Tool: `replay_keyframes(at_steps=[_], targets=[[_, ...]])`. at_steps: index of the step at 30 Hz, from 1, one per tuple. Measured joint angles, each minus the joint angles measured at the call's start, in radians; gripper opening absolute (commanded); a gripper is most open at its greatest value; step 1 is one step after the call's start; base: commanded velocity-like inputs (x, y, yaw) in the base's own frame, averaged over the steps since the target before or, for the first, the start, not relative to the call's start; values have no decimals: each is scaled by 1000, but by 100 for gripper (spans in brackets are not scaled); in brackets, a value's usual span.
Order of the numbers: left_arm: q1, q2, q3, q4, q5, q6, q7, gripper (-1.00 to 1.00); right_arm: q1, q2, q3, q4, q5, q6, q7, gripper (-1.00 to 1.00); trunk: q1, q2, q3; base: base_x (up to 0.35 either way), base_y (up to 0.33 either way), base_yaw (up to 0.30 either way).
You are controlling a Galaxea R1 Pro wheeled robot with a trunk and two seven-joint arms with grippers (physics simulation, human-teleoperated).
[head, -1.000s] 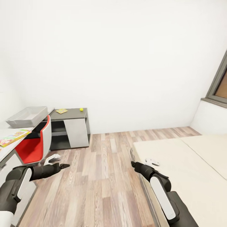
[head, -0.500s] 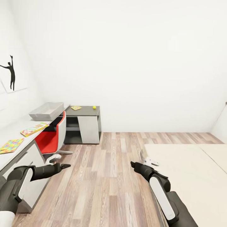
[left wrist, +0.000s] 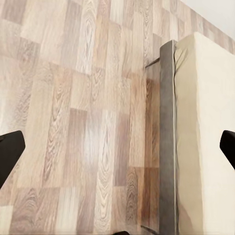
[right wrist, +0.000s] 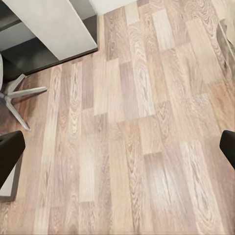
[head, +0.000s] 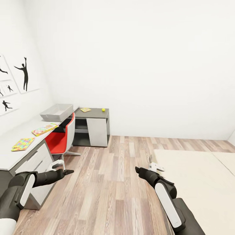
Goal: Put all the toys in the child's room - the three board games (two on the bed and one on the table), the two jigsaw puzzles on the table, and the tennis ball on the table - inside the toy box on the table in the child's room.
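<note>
The light grey toy box [head: 57, 112] sits at the far end of the pale table [head: 13, 156] on the left. On the table lie a long red, yellow and green board game [head: 44, 129] and, nearer me, a bright jigsaw puzzle [head: 23, 144]. The yellow tennis ball [head: 103, 110] and a small flat yellowish square [head: 85, 110] rest on the lower dark cabinet beyond. The cream bed [head: 199, 176] fills the right. My left gripper [head: 67, 171] [left wrist: 117, 147] and right gripper [head: 137, 169] [right wrist: 117, 152] hang open and empty over the wooden floor, far from the toys.
A red and white swivel chair [head: 60, 138] stands tucked at the table, its legs on the floor [right wrist: 14, 98]. The dark cabinet [head: 93, 127] stands against the back wall. Black silhouette pictures [head: 24, 73] hang on the left wall. Wooden floor [head: 111, 182] runs between table and bed.
The whole view has swung left: table, chair and cabinet shifted right in the picture, the wall pictures came in, the window left. Both arms hold the same pose.
</note>
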Motion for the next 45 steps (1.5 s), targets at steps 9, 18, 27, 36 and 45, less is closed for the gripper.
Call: replay_keyframes(at_steps=[9, 18, 27, 36, 45], targets=[[0, -1, 0, 0, 0, 0, 0, 100, 0, 0, 0, 0, -1, 0, 0, 100, 0, 0, 5, -82, -4, -102], [0, 0, 0, 0, 0, 0, 0, 100, 0, 0, 0, -1, -1, 0, 0, 100, 0, 0, 8, -16, -2, -47], [0, -1, 0, 0, 0, 0, 0, 100, 0, 0, 0, -1, -2, 0, 0, 100, 0, 0, 10, -1, -97, -110], [0, -1, 0, 0, 0, 0, 0, 100, 0, 0, 0, -1, -2, 0, 0, 100, 0, 0, 11, -92, -42, -12], [0, -1, 0, 0, 0, 0, 0, 100, 0, 0, 0, 3, -1, -13, 1, 100, 0, 0, 11, -47, -10, -1]])
